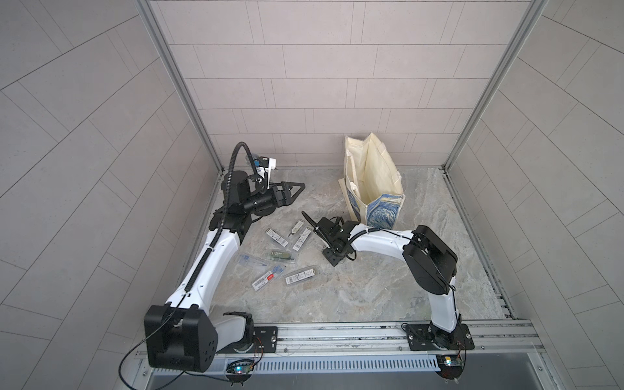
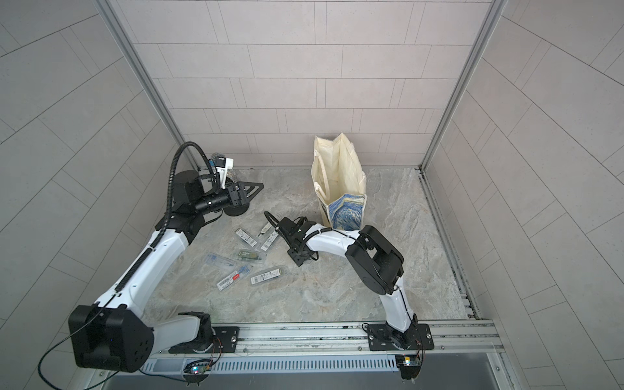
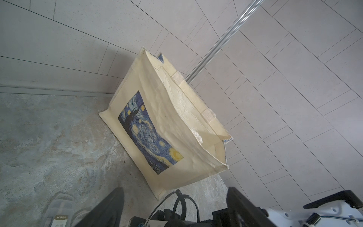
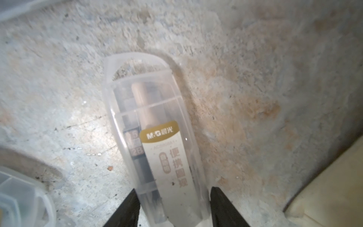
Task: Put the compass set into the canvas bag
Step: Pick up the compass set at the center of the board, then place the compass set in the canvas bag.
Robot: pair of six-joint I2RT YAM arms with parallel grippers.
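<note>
Grey tiled walls close round a marbled desk (image 1: 354,287), and in both top views the canvas bag (image 1: 371,182) stands upright near the back, mouth up, with several clear cases (image 1: 277,238) strewn between the arms. What worries me from here: the bag is soft and its mouth narrow, so a case brought in low could catch the rim and tip it, and a slick case taken by one end may swivel or slide out on the lift. Left wrist view has the bag's painted side ahead and the left gripper (image 3: 174,190) with fingers spread wide on nothing. Right wrist view finds the compass set (image 4: 155,137) flat on the desk near the bag, its near end between the fingers (image 4: 125,212) of the right gripper (image 4: 173,192), partly closed and hugging its sides; whether they pinch it yet I cannot tell
</note>
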